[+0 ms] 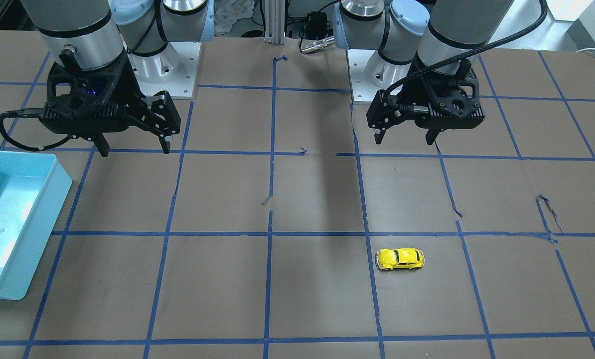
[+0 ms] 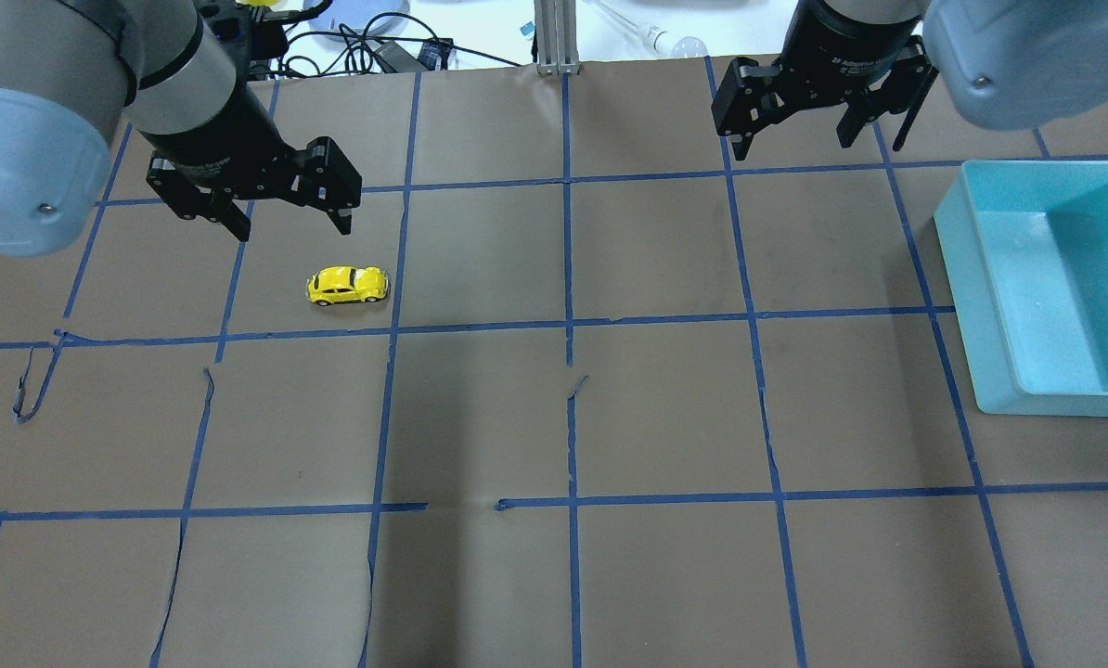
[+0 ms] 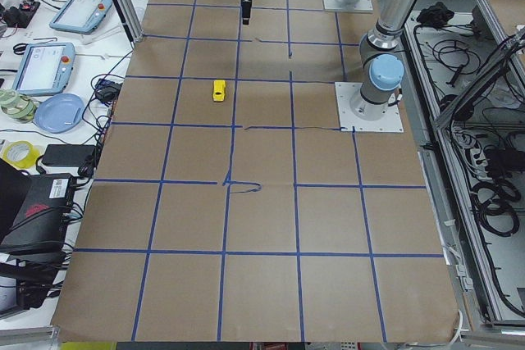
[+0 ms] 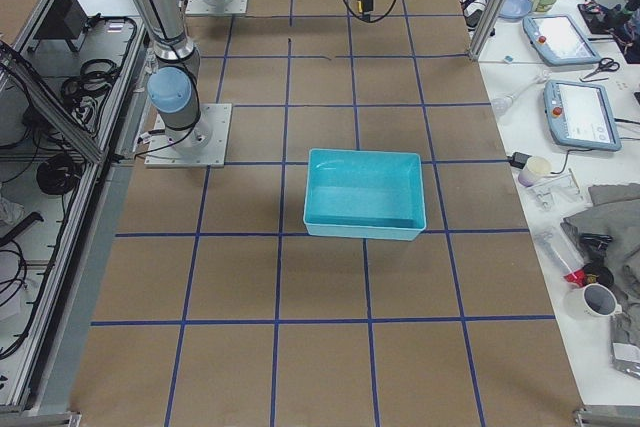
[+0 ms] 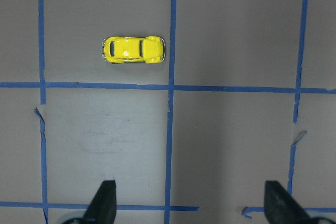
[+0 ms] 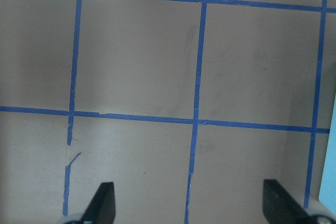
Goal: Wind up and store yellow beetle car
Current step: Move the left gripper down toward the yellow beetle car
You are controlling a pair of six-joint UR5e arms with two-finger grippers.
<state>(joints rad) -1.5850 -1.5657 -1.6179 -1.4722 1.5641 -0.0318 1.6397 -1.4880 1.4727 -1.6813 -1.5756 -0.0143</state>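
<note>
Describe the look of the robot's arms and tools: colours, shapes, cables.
The left arm and right arm are silver-grey tubes with pale blue joint caps. The left tool and right tool are black and angular, each with two dark fingers and a black cable. A small blue light glows on the right tool.

Blue tape [image 2: 568, 260] grids the brown-papered table [image 2: 665, 417]; tablets [image 3: 37, 67] lie beside it.

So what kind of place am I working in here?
Probably a robotics lab workcell: two robot arms bolted to a paper-covered table gridded with blue tape, teach pendants and loose cables alongside.
</note>
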